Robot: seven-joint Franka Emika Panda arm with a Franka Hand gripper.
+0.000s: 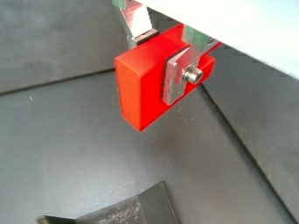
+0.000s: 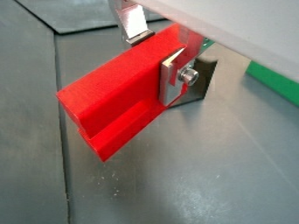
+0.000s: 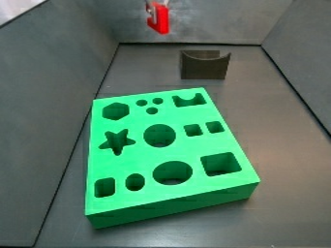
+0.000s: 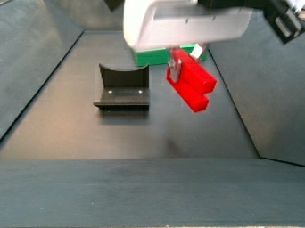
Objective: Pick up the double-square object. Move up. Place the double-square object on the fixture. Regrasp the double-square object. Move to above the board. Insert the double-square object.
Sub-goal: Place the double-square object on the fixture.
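Holding the double-square object (image 2: 111,109) between its silver fingers (image 2: 176,74), the gripper (image 4: 181,61) hangs high above the grey floor (image 3: 278,126), well clear of everything. The plates are clamped on one end of the red piece, and the longer part sticks out free, as both wrist views show. So the pick-up looks done and the lift is finished or nearly so. What remains, as I judge it: setting the piece on the fixture (image 3: 203,64), taking it again with a better grip, moving over the board (image 3: 162,155), and the insertion.

The fixture stands near the far edge of the floor and nothing rests in it. In a side view the piece hangs near it, to one side and higher — not touching. The board lies nearer the front edge, flat, all its holes empty.

The piece is bright red plastic, smooth, with sharp edges and a step along one side. The fixture is dark grey and matte, an upright back on a base plate with a curved notch on top. The board is a thick green slab, cut with a star, circles, squares and a hexagon. The floor is dull grey with fine specks.
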